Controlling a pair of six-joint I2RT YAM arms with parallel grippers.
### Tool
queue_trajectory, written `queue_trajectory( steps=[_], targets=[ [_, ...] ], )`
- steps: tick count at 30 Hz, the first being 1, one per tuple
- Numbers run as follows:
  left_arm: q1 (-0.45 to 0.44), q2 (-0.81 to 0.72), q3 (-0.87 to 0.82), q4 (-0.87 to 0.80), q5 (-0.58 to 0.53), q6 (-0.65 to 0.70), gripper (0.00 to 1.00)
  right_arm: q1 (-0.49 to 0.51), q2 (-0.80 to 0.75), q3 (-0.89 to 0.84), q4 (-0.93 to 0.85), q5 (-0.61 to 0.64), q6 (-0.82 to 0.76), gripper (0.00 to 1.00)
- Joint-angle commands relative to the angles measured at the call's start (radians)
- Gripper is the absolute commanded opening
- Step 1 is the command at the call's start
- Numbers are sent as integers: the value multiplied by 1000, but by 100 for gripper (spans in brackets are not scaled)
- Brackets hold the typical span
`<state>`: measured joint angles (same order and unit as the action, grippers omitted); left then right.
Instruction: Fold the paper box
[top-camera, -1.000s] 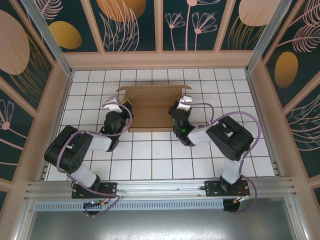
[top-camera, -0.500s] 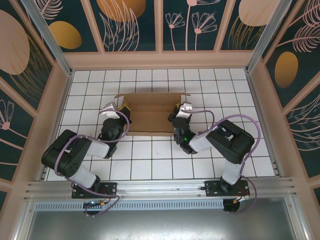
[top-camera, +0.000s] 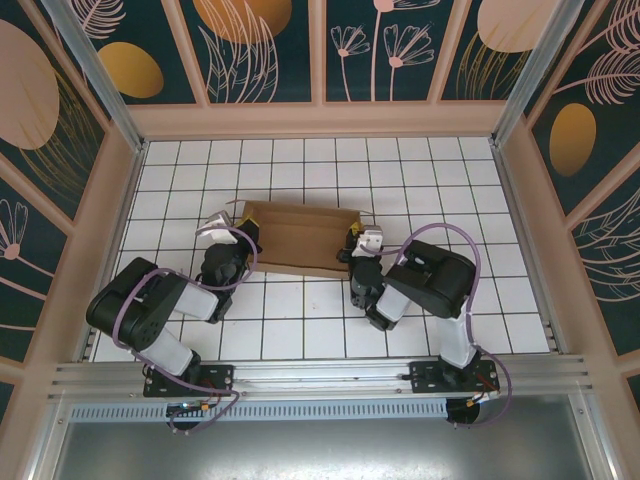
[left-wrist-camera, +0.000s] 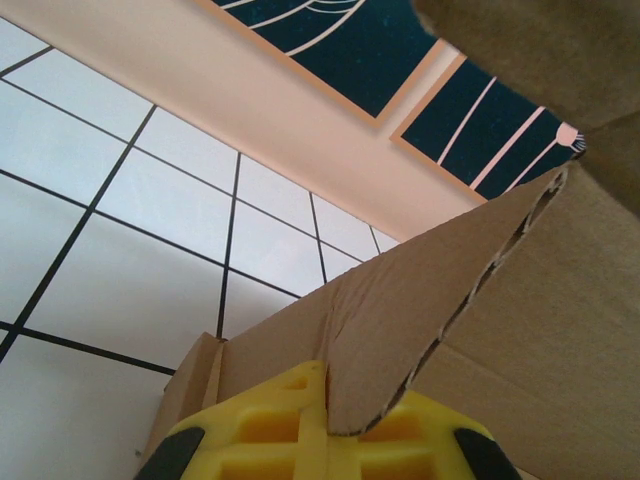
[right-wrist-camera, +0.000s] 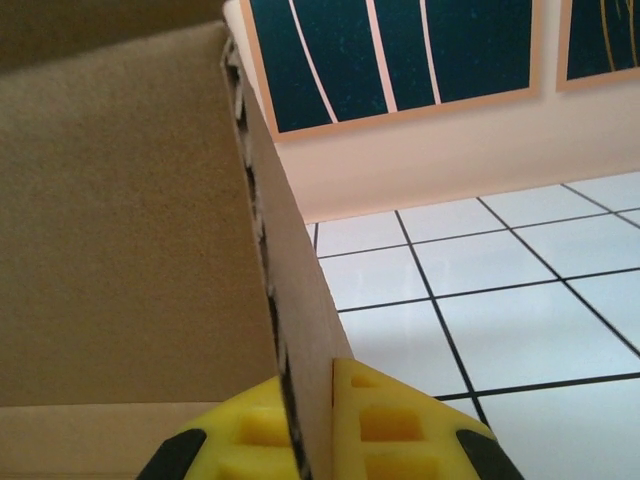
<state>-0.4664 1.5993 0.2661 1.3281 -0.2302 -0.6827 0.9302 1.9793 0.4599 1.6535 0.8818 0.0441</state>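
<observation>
Wrist cams: L jaws, R jaws each clamped on paper box (left-wrist-camera: 420, 330) flap edge, corrugation visible; top cam: brown rectangle on worktop (top-camera: 300, 325)

Paper box (top-camera: 300, 238) dragged toward arm bases, rear wall dropped, box looked flatter. Left gripper (top-camera: 243, 222) and right gripper (top-camera: 354, 241) retreated with it, staying clamped. Right elbow tucked inward.

The open brown cardboard box (top-camera: 300, 238) lay across the middle of the white tiled table (top-camera: 320, 330), blocking the centre. The left gripper (top-camera: 245, 226) and right gripper (top-camera: 351, 240) flanked its ends, each clamped on a flap. Bare tiles gave passage behind the box up to the pink-framed back wall (top-camera: 320, 120), in front between the black arms, and along the right side.
</observation>
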Motion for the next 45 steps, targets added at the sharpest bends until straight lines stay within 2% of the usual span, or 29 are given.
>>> queue_trajectory(
  steps=[1,9,20,26,37,41,45],
  targets=[
    [-25,37,-30,-123,48,-20,3,27,74,-29,57,-29,-39,0],
    [-26,71,-41,-121,32,-35,1,22,89,-42,54,-47,-52,3],
    [-26,54,-66,-133,-19,-31,0,28,76,-83,58,-85,-82,13],
    [-25,91,-67,-102,-42,-44,0,41,41,-113,63,-129,-129,30],
    [-26,77,-44,-154,-108,-38,0,56,-93,-225,60,-211,-175,59],
    [-26,77,-38,-160,-117,-34,0,79,-159,-278,62,-203,-165,61],
    [-26,74,-25,-174,-125,-25,0,90,-212,-311,57,-141,-167,57]
  ],
)
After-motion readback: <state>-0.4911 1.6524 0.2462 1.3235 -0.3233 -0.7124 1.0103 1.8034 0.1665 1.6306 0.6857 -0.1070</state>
